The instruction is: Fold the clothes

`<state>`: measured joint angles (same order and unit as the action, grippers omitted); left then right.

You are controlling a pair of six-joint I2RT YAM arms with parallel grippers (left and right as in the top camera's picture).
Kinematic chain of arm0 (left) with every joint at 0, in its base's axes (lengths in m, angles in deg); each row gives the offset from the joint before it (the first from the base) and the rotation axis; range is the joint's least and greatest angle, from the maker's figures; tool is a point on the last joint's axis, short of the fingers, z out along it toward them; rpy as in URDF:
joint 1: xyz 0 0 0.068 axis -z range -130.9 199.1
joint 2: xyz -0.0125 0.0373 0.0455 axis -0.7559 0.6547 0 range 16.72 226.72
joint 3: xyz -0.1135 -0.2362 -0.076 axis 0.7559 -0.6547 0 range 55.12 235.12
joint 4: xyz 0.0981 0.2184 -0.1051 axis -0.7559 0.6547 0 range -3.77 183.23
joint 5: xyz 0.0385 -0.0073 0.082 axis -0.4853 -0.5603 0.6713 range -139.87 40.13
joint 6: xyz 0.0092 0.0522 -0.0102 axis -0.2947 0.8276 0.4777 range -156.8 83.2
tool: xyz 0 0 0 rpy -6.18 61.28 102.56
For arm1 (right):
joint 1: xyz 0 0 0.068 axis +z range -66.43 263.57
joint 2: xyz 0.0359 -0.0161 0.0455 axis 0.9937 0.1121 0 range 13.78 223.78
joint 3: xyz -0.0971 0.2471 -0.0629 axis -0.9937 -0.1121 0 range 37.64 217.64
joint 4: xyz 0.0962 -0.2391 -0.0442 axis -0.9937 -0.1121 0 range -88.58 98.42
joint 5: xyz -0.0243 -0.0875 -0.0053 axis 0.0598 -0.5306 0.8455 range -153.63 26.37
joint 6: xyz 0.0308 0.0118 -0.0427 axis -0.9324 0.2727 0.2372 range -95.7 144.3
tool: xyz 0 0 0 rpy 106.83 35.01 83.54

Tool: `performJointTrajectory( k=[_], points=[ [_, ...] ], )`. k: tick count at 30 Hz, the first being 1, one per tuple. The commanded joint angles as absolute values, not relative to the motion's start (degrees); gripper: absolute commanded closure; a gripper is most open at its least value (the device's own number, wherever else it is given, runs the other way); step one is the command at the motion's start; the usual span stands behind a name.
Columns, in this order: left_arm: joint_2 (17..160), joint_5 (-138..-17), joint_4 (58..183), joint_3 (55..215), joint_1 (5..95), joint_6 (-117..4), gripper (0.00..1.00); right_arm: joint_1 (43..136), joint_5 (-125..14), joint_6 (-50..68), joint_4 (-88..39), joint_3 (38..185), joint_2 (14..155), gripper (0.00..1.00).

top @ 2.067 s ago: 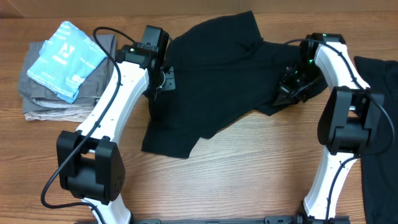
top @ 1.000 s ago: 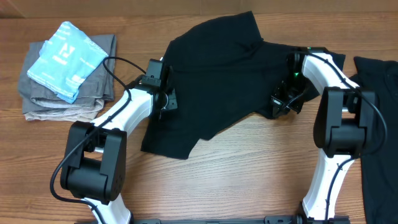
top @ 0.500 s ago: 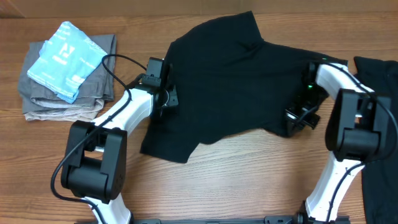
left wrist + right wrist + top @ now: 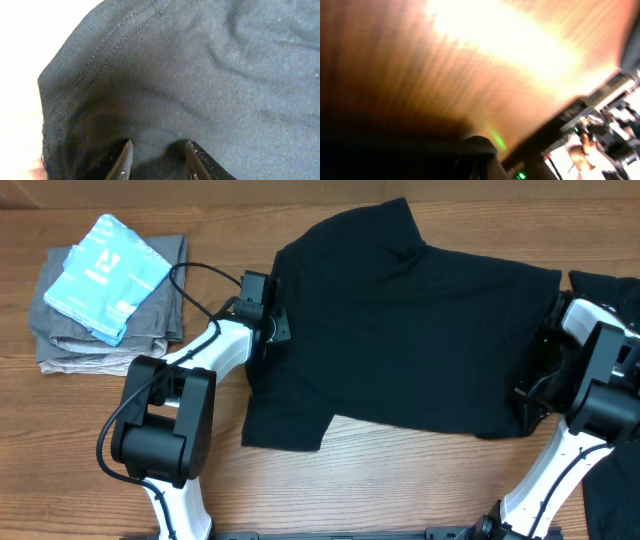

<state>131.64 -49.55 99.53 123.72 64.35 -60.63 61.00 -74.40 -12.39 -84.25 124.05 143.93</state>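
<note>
A black T-shirt [image 4: 400, 330] lies spread wide across the middle of the wooden table [image 4: 420, 480]. My left gripper [image 4: 277, 327] sits at its left edge. In the left wrist view its fingertips [image 4: 159, 162] stand a little apart with black cloth [image 4: 200, 75] bunched between them. My right gripper [image 4: 527, 395] is at the shirt's lower right edge, shut on the cloth. The right wrist view is blurred: a dark gripper [image 4: 480, 160] against dark cloth, with wood [image 4: 470, 60] above.
A stack of grey folded garments [image 4: 70, 345] with a light-blue printed one [image 4: 105, 275] on top lies at the far left. Another black garment [image 4: 600, 285] lies along the right edge, partly under the right arm.
My right gripper has travelled right and towards the front, dragging the shirt's right side out until the shirt lies wide. The left gripper has stayed at the left edge, coming down towards the table.
</note>
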Motion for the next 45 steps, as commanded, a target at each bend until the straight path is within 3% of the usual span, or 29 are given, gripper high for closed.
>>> performJointTrajectory(
  k=[1, 9, 16, 27, 35, 45],
  points=[
    [135.8, -49.2, 99.1, 122.5, 63.8, -57.9, 0.60, 60.9, -77.5, -14.5, -87.8, 131.4, 144.3, 0.96],
    [133.6, -48.8, 99.6, 124.4, 62.6, -57.4, 0.61, 61.1, -59.9, 2.7, -86.8, 139.9, 136.6, 0.91],
    [119.9, -49.1, 103.6, 126.5, 62.7, -58.1, 0.60, 61.2, -46.9, 12.6, -87.3, 139.9, 122.7, 0.90],
    [102.8, -51.2, 118.7, 126.5, 64.9, -64.8, 0.52, 62.7, -46.4, 10.5, -83.1, 122.4, 98.6, 0.91],
    [105.9, -54.0, 123.3, 125.6, 64.9, -67.3, 0.51, 62.6, -46.5, -0.3, -64.5, 91.6, 94.7, 0.96],
    [117.1, -54.4, 123.3, 125.4, 65.4, -65.7, 0.58, 62.4, -58.0, -9.5, -53.1, 81.0, 95.3, 0.96]
  ],
)
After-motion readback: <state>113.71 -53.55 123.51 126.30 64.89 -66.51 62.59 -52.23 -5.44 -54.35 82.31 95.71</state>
